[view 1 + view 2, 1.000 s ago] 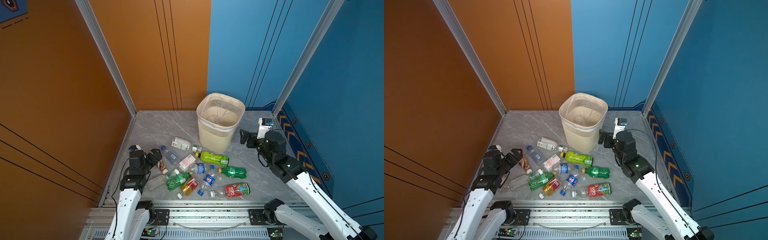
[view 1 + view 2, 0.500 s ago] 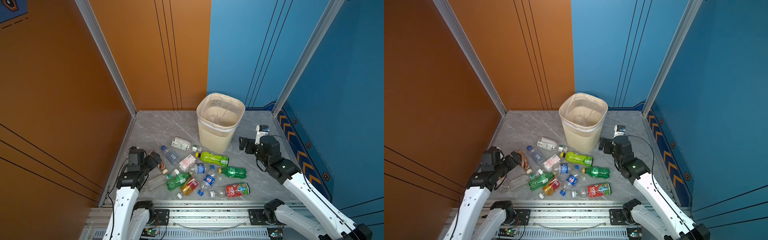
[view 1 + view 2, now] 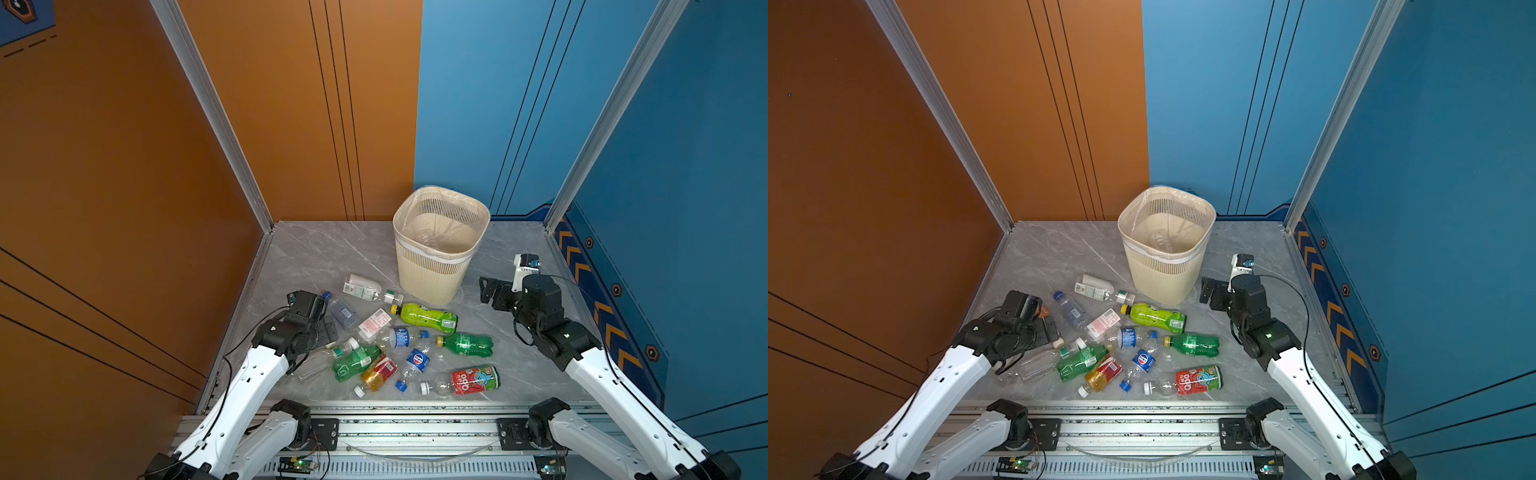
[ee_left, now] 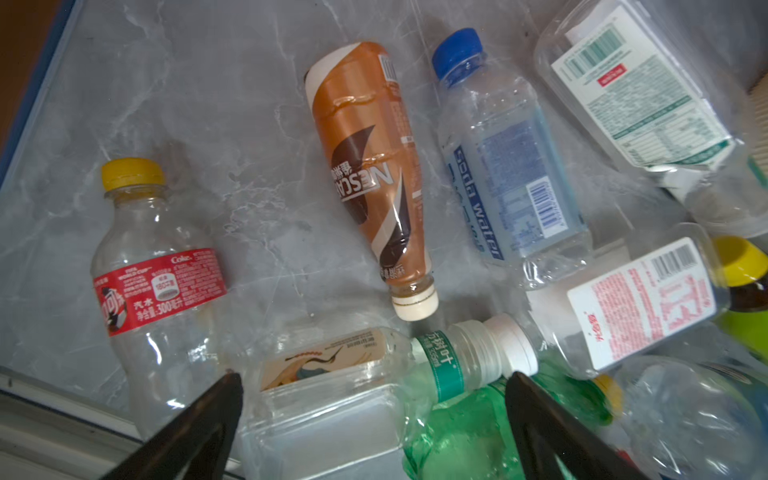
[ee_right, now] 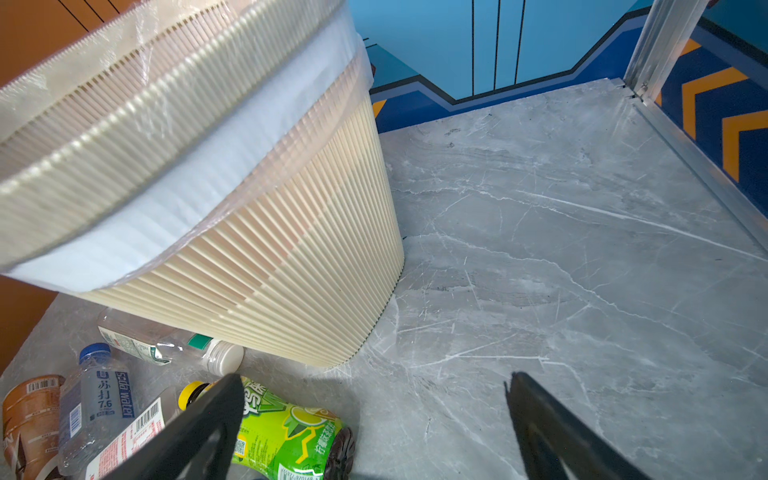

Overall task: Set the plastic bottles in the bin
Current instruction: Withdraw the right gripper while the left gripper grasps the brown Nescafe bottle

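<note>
Several plastic bottles lie in a loose pile on the grey floor in both top views, among them a light green one [image 3: 428,318], a dark green one [image 3: 467,344] and a red-labelled one [image 3: 473,380]. The cream bin [image 3: 432,274] stands upright behind the pile. My left gripper [image 3: 328,330] is open at the pile's left edge. In the left wrist view it [image 4: 374,378] hovers over a clear crane-label bottle [image 4: 328,374], with a brown bottle [image 4: 370,166] and a red-label cola bottle [image 4: 158,282] beyond. My right gripper [image 3: 490,291] is open and empty, high beside the bin's [image 5: 291,249] right side, near the light green bottle [image 5: 286,432].
An orange wall [image 3: 124,208] closes the left side and a blue wall [image 3: 685,208] the right. An aluminium rail [image 3: 395,419] with both arm bases runs along the front edge. A metal corner post [image 5: 660,45] stands behind the right gripper.
The left gripper has come down and to the right, closer to the bottles at the pile's left edge. The right gripper has come down a little and is still high beside the bin.
</note>
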You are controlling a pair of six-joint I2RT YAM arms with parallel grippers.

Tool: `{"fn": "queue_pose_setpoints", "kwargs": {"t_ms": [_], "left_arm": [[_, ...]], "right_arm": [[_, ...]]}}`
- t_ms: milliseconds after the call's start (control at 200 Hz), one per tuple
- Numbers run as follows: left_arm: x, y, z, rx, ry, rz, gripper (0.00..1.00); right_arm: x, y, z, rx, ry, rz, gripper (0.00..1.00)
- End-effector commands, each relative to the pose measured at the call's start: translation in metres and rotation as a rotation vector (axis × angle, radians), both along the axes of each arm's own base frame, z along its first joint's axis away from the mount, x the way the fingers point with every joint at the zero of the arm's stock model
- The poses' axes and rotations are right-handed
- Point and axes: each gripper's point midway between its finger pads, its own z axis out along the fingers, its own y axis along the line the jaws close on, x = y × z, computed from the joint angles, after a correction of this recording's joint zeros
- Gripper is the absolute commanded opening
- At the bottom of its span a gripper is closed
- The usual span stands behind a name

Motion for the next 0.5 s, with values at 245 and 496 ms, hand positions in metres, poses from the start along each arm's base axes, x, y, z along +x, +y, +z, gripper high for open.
{"fn": "queue_pose_setpoints", "kwargs": {"t_ms": [245, 496], "left_arm": [[0.056, 0.018, -0.018, -0.063, -0.057, 0.088, 0.98], [0.078, 0.022, -0.046, -0.093, -0.032, 0.118, 0.96]], "right_arm": [[-0.015, -0.016, 0.003, 0.022, -0.022, -0.029, 1.0], [-0.021, -0.024, 0.002, 0.03, -0.025, -0.052, 1.0]]}}
